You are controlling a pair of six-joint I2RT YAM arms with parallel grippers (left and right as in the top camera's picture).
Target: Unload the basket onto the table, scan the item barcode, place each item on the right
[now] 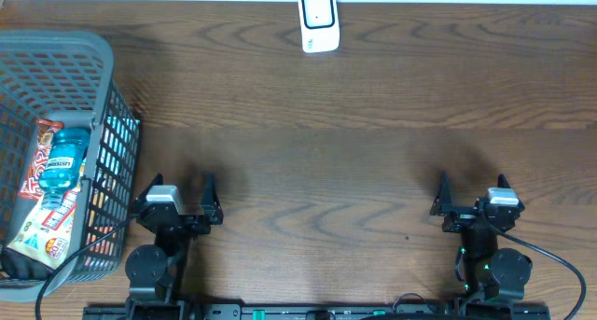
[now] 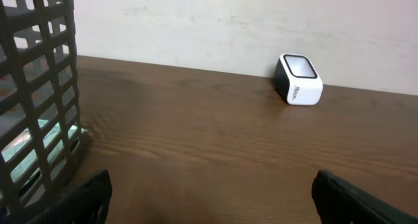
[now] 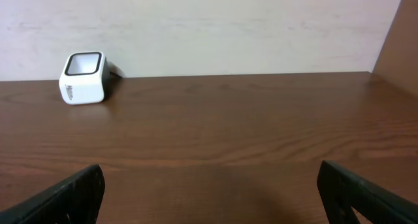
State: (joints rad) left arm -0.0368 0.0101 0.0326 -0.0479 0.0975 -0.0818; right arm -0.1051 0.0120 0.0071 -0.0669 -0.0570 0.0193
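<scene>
A white barcode scanner [image 1: 318, 21] with a dark window stands at the table's far edge; it also shows in the left wrist view [image 2: 299, 80] and the right wrist view [image 3: 83, 77]. The items lie in the grey basket [image 1: 56, 45] at the left: a blue mouthwash bottle [image 1: 63, 161] and snack packets [image 1: 42, 222]. My left gripper [image 1: 182, 186] rests near the front edge just right of the basket, open and empty [image 2: 210, 191]. My right gripper [image 1: 473, 186] sits at the front right, open and empty [image 3: 210, 185].
The basket wall [image 2: 39, 87] rises close on the left of the left gripper. A wall runs behind the scanner. Dark wood tabletop [image 1: 317, 171] stretches between the grippers and the scanner.
</scene>
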